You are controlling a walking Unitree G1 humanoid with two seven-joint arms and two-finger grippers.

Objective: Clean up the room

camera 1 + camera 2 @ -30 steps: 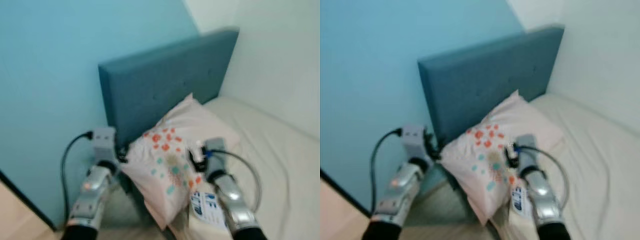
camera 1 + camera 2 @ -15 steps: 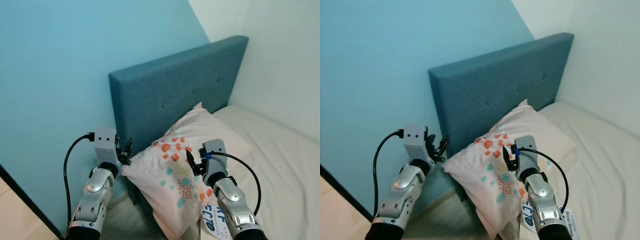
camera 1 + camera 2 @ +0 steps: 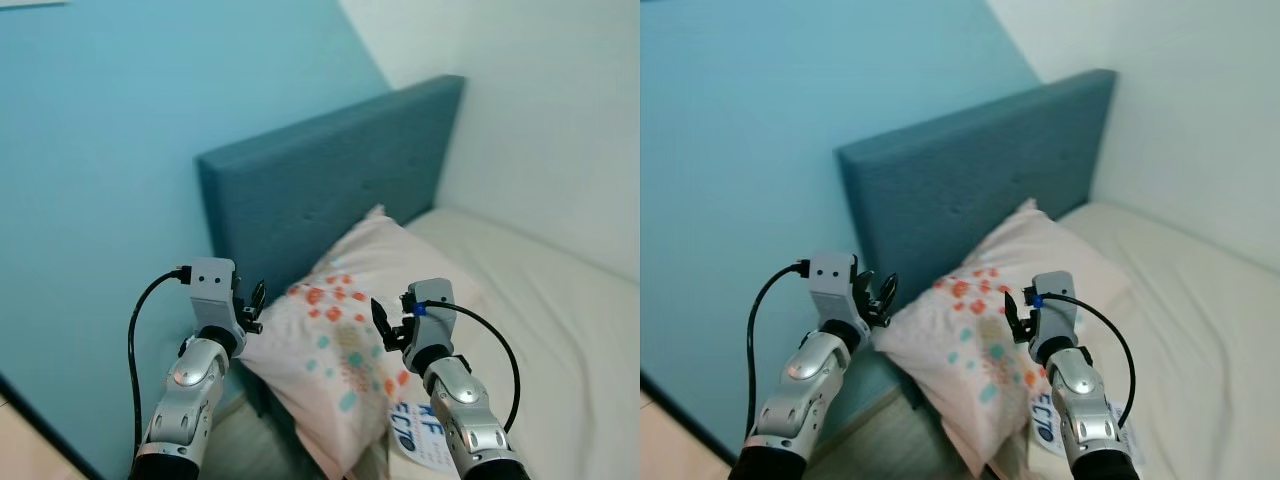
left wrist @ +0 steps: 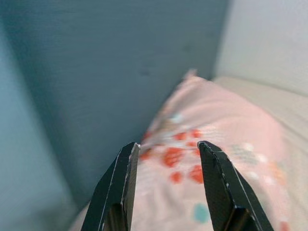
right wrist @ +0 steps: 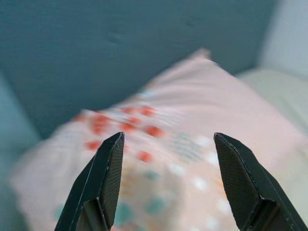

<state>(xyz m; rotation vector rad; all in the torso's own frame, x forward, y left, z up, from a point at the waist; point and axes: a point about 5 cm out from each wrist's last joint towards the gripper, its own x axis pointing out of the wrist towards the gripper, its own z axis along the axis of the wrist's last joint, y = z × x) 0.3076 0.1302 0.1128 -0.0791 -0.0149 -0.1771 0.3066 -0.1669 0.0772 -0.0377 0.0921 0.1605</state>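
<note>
Left eye view: I hold both pincers spread and empty over the pillow (image 3: 345,340) leaning on the bed (image 3: 560,310) against the teal headboard (image 3: 320,190). Left pincer (image 3: 252,303) hovers at its corner, right pincer (image 3: 386,325) above its printed face; a label, possibly paper (image 3: 415,435), lies beside.

pillow (image 3: 350,350) lower corner hidden, label (image 3: 418,436) blurred

Even, soft daylight; no glare. Head views slightly motion-blurred, edges softer. Shade darkens the gap below the headboard (image 3: 320,190). Wrist views: black fingers (image 4: 118,192) sharp, pillow (image 5: 183,144) beyond them out of focus, its orange and teal spots smeared, headboard a dim blur.
</note>
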